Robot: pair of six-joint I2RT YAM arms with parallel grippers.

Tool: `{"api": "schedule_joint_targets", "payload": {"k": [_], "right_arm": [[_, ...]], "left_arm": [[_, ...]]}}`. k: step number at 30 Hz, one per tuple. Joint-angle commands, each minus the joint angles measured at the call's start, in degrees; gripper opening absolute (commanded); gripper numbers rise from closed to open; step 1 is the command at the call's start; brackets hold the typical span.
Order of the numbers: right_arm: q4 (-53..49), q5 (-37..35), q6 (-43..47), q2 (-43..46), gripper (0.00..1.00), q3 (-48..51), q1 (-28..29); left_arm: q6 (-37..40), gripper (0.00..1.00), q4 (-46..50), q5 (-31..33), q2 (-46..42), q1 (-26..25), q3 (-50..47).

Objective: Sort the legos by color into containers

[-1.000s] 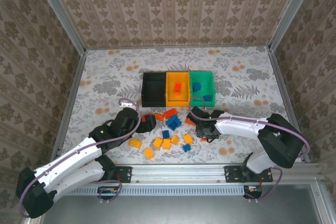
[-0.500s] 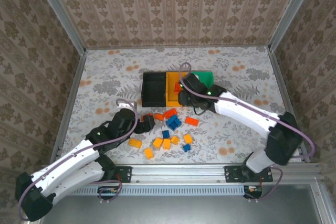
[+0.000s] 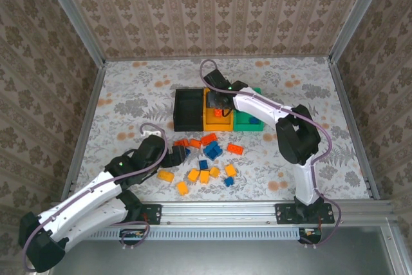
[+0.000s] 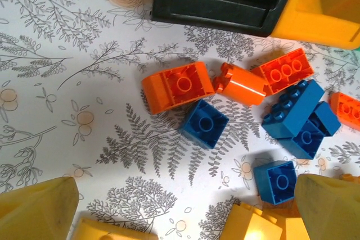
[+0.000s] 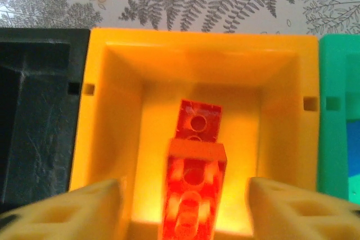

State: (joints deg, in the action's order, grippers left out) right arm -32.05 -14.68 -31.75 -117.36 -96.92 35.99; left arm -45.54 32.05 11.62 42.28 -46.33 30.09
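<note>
My right gripper (image 3: 222,103) hangs open over the orange-yellow bin (image 3: 207,119). In the right wrist view a blurred red-orange brick (image 5: 194,195) lies between the spread fingers (image 5: 84,209) and touches neither; a second red-orange brick (image 5: 197,120) rests deeper in the orange-yellow bin (image 5: 112,111). My left gripper (image 3: 177,154) is open and raised at the left of the loose pile, with bare table between its fingers (image 4: 34,209). Just ahead of it lie red-orange bricks (image 4: 177,85), blue bricks (image 4: 204,123) and yellow bricks (image 4: 250,226).
The black bin (image 3: 177,111) and the green bin (image 3: 255,94) flank the orange-yellow one; a blue brick sits in the green bin. Loose yellow bricks (image 3: 192,174), blue bricks (image 3: 213,151) and red-orange bricks (image 3: 235,149) are scattered near the front. Metal rails edge the table.
My right arm swung from the loose pile up to the orange-yellow bin and its gripper opened, leaving a red-orange brick free in the bin. My left gripper shifted slightly away from the pile.
</note>
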Motion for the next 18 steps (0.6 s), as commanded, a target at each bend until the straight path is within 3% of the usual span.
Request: {"api": "schedule_joint_targets", "payload": {"k": [1, 6, 11, 18], "right_arm": [[-1.6, 0.1, 0.5, -0.2, 0.74, -3.5, 0.4], [1.1, 1.3, -0.5, 6.5, 0.78, 1.9, 1.1], [6.1, 2.2, -2.7, 14.7, 0.77, 13.6, 1.5], [11.2, 3.6, -5.3, 23.1, 0.77, 27.1, 1.6]], "left_arm": [[-1.6, 1.00, 4.1, 1.6, 0.5, 0.5, 2.5], [-3.1, 1.00, 9.5, 1.6, 3.0, 0.6, 5.1], [-7.1, 0.97, 15.9, -3.0, 6.2, 0.7, 5.9], [-8.5, 0.91, 12.9, -11.1, 11.1, -1.8, 3.1]]}}
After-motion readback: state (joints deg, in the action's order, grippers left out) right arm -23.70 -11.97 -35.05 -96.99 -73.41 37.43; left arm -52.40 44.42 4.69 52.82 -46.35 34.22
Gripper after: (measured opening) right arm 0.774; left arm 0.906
